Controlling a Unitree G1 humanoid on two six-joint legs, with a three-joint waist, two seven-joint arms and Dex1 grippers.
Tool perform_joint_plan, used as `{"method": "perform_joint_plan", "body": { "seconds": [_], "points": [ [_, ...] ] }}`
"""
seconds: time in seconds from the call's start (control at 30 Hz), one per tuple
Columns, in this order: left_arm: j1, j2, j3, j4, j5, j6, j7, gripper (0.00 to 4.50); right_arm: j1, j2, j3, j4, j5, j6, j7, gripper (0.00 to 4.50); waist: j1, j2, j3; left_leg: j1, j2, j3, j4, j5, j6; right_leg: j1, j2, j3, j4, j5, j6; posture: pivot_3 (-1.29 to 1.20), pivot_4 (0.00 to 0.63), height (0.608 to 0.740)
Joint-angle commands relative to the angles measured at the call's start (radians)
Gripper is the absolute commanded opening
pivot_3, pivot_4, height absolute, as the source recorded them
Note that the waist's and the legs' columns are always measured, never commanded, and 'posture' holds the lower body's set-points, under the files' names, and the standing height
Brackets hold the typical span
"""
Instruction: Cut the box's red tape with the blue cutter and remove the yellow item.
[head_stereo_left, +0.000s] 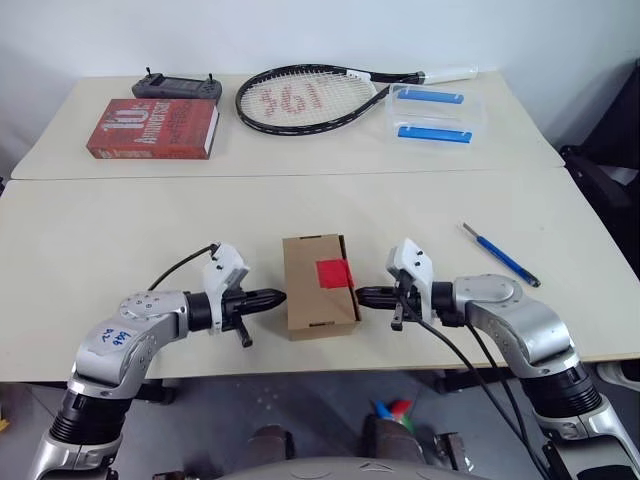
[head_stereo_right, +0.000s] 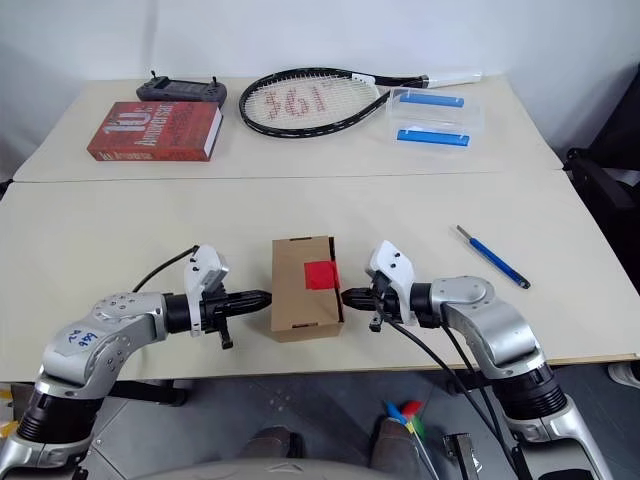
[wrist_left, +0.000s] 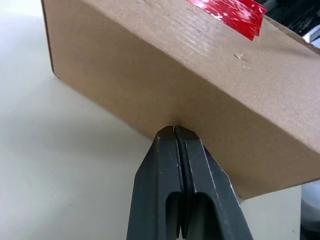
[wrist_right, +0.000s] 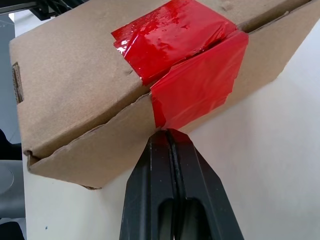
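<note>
So the box (head_stereo_left: 319, 282) is sitting closed on the near table (head_stereo_left: 100, 230), pretty close to its front edge, with the red tape (head_stereo_left: 334, 272) stuck over the flap seam on the top and folding down over the box's right side.

Both claws are pinned up against it from opposite sides. The left gripper (head_stereo_left: 274, 298) points at the box's left wall with its two black fingers (wrist_left: 167, 165) pressed flat together, tips right on the cardboard in the wrist view, not pinching anything. The right gripper (head_stereo_left: 365, 294) comes in from the other side, also squeezed fully together on nothing, its tip just under the lower edge of the tape where it wraps down the right wall. From the head views the box looks sandwiched between the two tips.

The blue cutter (head_stereo_left: 501, 254) is lying loose on the table well off to the right of the box, past the right arm, angled diagonally, nothing touching it.

Further out, on the far table beyond the box: a red book (head_stereo_left: 153, 129) to the back left with a dark handheld controller (head_stereo_left: 178, 88) just behind it, a tennis racket (head_stereo_left: 315, 98) straight back, and a clear container (head_stereo_left: 437, 113) with two blue strips to the back right.
</note>
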Motion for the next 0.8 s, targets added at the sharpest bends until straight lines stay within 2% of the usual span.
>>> {"method": "perform_joint_plan", "body": {
  "seconds": [0.03,0.1,0.13,0.23,0.3,0.37,0.5,0.6,0.73,0.8],
  "points": [
    [0.004,0.011,0.014,-0.034,-0.020,-0.005,-0.017,0.00,-0.017,0.008,-0.022,-0.050,0.054,0.039,0.003,0.02,0.000,0.000,0.000,0.000,0.000,0.000,0.000,0.000,0.000,0.000,0.000,0.000,0.000,0.000,0.000,0.00,0.150,0.740],
    [-0.004,0.044,0.019,-0.025,-0.019,-0.003,-0.045,0.00,-0.016,-0.003,-0.035,-0.081,0.086,0.084,0.005,0.02,-0.001,0.000,0.000,0.000,0.000,0.000,0.000,0.000,0.000,0.000,0.000,0.000,0.000,0.000,0.000,0.00,0.150,0.740],
    [-0.006,0.091,0.026,-0.035,-0.049,0.018,-0.106,0.00,-0.012,-0.024,-0.048,-0.098,0.098,0.100,0.012,0.02,-0.001,0.000,0.000,0.000,0.000,0.000,0.000,0.000,0.000,0.000,0.000,0.000,0.000,0.000,0.000,0.00,0.150,0.740],
    [-0.029,0.299,0.019,-0.068,-0.112,0.039,-0.351,0.00,-0.028,-0.117,-0.142,-0.136,0.175,0.247,0.012,0.02,-0.001,0.000,0.001,-0.007,0.001,0.000,0.001,0.000,0.000,-0.007,0.001,0.000,0.001,0.000,-0.001,0.00,0.150,0.740],
    [-0.087,0.340,0.024,-0.039,-0.145,0.052,-0.400,0.00,-0.039,-0.160,-0.178,-0.160,0.239,0.327,0.019,0.40,0.007,0.001,0.001,-0.008,0.000,0.001,0.001,0.000,0.000,-0.008,0.000,0.001,0.001,0.000,-0.001,0.00,0.150,0.740],
    [-0.158,0.330,0.022,-0.010,-0.160,0.045,-0.416,0.00,-0.066,-0.146,-0.242,-0.167,0.319,0.427,-0.024,0.89,0.014,0.001,0.001,-0.008,0.000,0.000,0.001,0.000,0.000,-0.008,0.000,0.000,0.000,0.000,-0.001,0.00,0.150,0.740],
    [-0.299,0.192,-0.040,0.038,-0.111,-0.006,-0.346,0.00,-0.177,-0.065,-0.343,-0.163,0.417,0.655,-0.169,2.17,0.019,0.001,0.001,-0.008,0.000,0.001,0.001,0.000,0.000,-0.008,0.001,0.000,0.001,0.000,-0.001,0.00,0.150,0.740],
    [-0.317,0.110,-0.117,0.078,-0.029,-0.053,-0.293,0.00,-0.219,-0.005,-0.327,-0.169,0.421,0.766,-0.259,3.14,0.020,0.000,0.001,-0.007,0.000,0.001,0.001,0.000,0.000,-0.008,0.001,0.000,0.002,0.000,0.000,0.00,0.150,0.740],
    [-0.310,0.071,-0.179,0.096,0.055,-0.124,-0.272,0.00,-0.224,0.057,-0.295,-0.169,0.394,0.811,-0.348,4.45,0.016,0.000,0.001,-0.009,0.000,0.002,-0.001,0.000,0.000,-0.011,0.001,0.000,0.001,0.000,0.000,0.00,0.150,0.740],
    [-0.306,0.065,-0.184,0.098,0.078,-0.138,-0.258,0.00,-0.224,0.099,-0.297,-0.162,0.379,0.824,-0.395,4.45,0.016,0.000,0.001,-0.011,0.000,0.002,0.000,0.000,0.000,-0.012,0.001,0.000,0.002,0.000,0.000,0.00,0.150,0.740]
  ]
}}
